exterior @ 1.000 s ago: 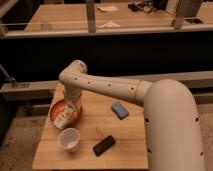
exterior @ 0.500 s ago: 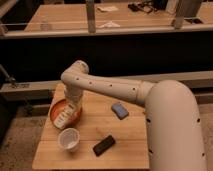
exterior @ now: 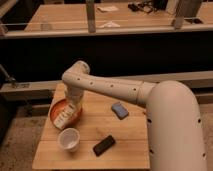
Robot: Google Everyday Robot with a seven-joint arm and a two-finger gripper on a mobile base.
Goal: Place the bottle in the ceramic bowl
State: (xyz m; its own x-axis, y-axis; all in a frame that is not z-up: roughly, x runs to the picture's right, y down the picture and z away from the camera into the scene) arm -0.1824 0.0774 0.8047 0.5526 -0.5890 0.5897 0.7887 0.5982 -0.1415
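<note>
At lower left of the frame, the end effector [exterior: 71,106], grip state unclear, hangs over the shallow orange-red ceramic bowl [exterior: 55,111] on the wooden counter [exterior: 125,135], where the small white plastic bottle [exterior: 65,117] is; likely light, rigid, slippery, best held mid-body.

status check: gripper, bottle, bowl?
Gripper down over the ceramic bowl, left side of the table. Bottle is tilted over the bowl; grip state unclear, can't tell if it's held. White cup, black block, blue object sit apart, not obstructing.
</note>
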